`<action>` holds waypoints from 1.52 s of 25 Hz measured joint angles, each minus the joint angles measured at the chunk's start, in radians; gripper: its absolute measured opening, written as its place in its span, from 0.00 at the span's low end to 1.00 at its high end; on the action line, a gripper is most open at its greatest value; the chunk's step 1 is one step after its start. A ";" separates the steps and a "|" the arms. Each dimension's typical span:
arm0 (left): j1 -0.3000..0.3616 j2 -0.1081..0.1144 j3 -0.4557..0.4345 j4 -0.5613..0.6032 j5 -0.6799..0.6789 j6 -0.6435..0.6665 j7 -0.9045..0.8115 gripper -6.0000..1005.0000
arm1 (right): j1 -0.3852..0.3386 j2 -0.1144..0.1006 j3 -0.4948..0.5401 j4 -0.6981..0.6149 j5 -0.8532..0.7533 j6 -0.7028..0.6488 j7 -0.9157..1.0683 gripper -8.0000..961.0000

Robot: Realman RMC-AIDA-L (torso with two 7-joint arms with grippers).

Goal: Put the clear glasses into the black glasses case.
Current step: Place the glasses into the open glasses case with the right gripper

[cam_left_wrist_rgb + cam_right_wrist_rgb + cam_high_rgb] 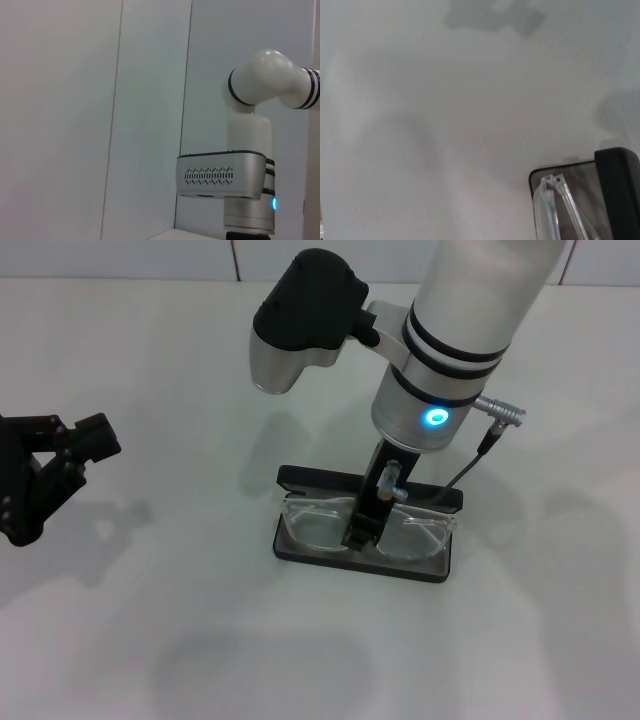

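**Glasses hang over the open case**

The white table (150,620) holds the black glasses case (300,478), lying open in the middle. The clear glasses (318,522) hang above it. The right gripper (362,532) reaches down onto the middle of the glasses; I cannot tell how its fingers stand. The left gripper (85,448) waits nearly shut, well apart at the left

Right arm reaching down at centre, left arm parked aside
The right gripper (362,530) points straight down from its white wrist, the stance of its fingers unclear; the left gripper (60,465) hovers at the left edge, jaws nearly shut
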 joint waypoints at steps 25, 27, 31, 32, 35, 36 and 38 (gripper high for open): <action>-0.024 -0.005 -0.003 -0.004 0.037 -0.006 0.005 0.07 | -0.002 0.000 -0.012 0.056 -0.002 0.038 -0.011 0.14; -0.024 -0.006 -0.004 -0.004 0.040 -0.006 0.006 0.07 | -0.001 0.000 -0.012 0.060 -0.002 0.039 -0.010 0.14; -0.023 -0.009 -0.005 -0.004 0.042 -0.006 0.006 0.07 | 0.000 0.000 -0.012 0.064 -0.002 0.039 -0.009 0.14; -0.023 -0.011 -0.005 -0.004 0.045 -0.006 0.006 0.07 | 0.000 0.000 -0.012 0.064 -0.002 0.039 -0.009 0.14; -0.023 -0.014 -0.006 -0.003 0.050 -0.006 0.006 0.07 | 0.001 0.000 -0.012 0.064 -0.002 0.038 -0.009 0.14; -0.023 -0.015 -0.006 -0.003 0.051 -0.006 0.006 0.07 | 0.002 0.000 -0.012 0.064 -0.002 0.036 -0.008 0.14; -0.023 -0.015 -0.006 -0.003 0.052 -0.007 0.006 0.07 | 0.004 0.000 -0.012 0.064 -0.002 0.033 -0.005 0.14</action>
